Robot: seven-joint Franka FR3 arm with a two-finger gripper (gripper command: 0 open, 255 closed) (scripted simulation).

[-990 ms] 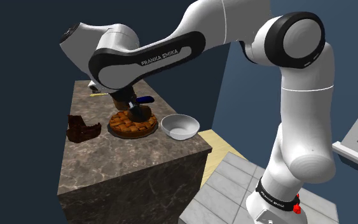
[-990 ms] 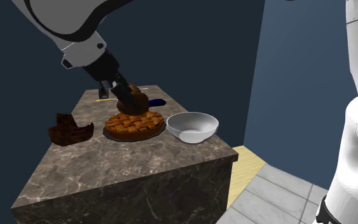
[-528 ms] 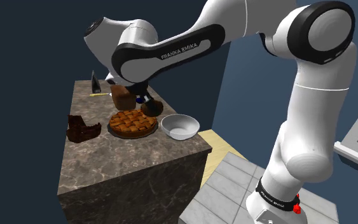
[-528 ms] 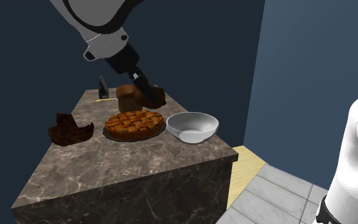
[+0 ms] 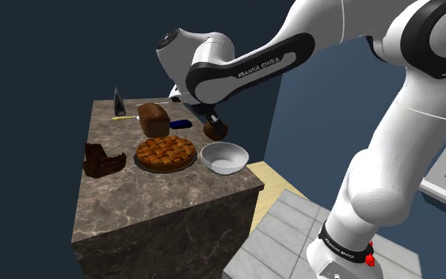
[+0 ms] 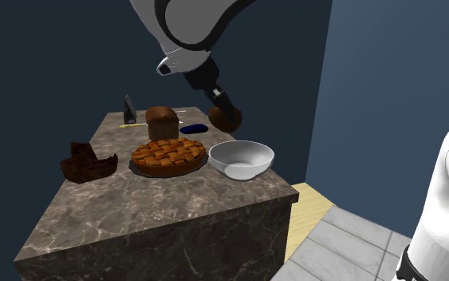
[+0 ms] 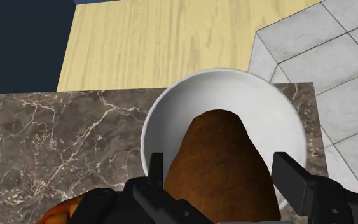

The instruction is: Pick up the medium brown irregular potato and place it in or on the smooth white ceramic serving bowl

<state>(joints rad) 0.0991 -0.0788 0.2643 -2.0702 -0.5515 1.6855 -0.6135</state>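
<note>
My black gripper [image 5: 214, 127] [image 6: 225, 116] [image 7: 220, 191] is shut on the brown potato [image 5: 215, 129] [image 6: 228, 120] [image 7: 220, 168] and holds it in the air just above the white bowl [image 5: 224, 158] [image 6: 241, 158] [image 7: 171, 108]. The bowl stands on the marble counter [image 5: 158, 198] near its corner, beside the lattice pie [image 5: 165, 152] [image 6: 168, 155]. In the wrist view the potato sits clasped between both fingers [image 7: 298, 181], with the bowl's inside right beneath it.
A brown loaf [image 5: 154, 120] [image 6: 163, 121], a blue object [image 5: 181, 124] and a dark cone [image 5: 118, 100] stand at the counter's back. A broken chocolate cake piece [image 5: 101, 160] [image 6: 88, 164] lies near the pie. Tiled floor [image 5: 292, 234] and a wooden strip [image 7: 171, 44] lie below the counter's edge.
The arm has carried the potato from over the pie's far side toward the shoulder view's right, to above the bowl. The loaf is now uncovered.
</note>
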